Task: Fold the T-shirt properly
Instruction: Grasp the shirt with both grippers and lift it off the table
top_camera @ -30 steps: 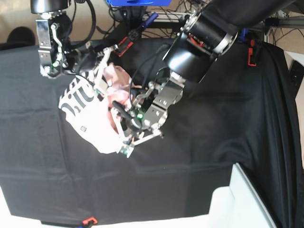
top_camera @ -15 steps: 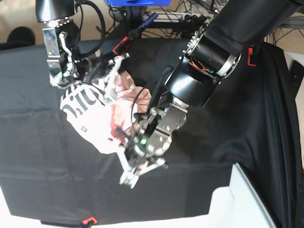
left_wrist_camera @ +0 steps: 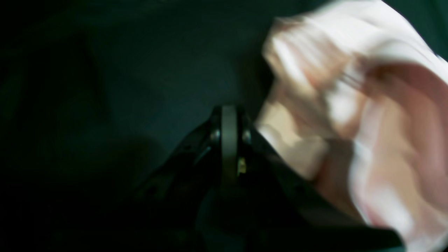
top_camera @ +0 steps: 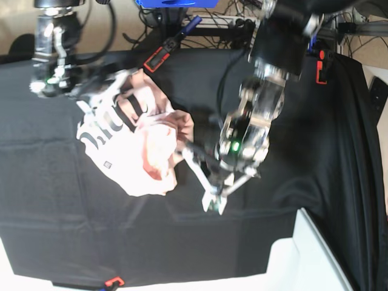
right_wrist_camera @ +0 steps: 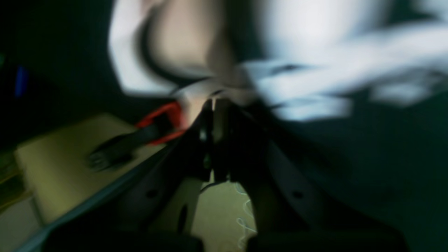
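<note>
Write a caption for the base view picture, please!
Two robot arms over a crumpled pink T-shirt on a black cloth, both grippers shut.

The right wrist view is heavily blurred. The right gripper [right_wrist_camera: 214,105] reaches up from the bottom middle, its two dark fingers [right_wrist_camera: 206,140] pressed together with no gap between them. Pale fabric of the T-shirt [right_wrist_camera: 308,45] fills the top of the frame, pinkish at the upper left and whiter with dark streaks at the right; a fold of it meets the gripper's tip, though the blur hides whether it is pinched. Just left of the tip lies a red and black clamp [right_wrist_camera: 154,129] on a yellowish surface [right_wrist_camera: 59,164]. Black cloth [right_wrist_camera: 385,157] covers the right side.
</note>
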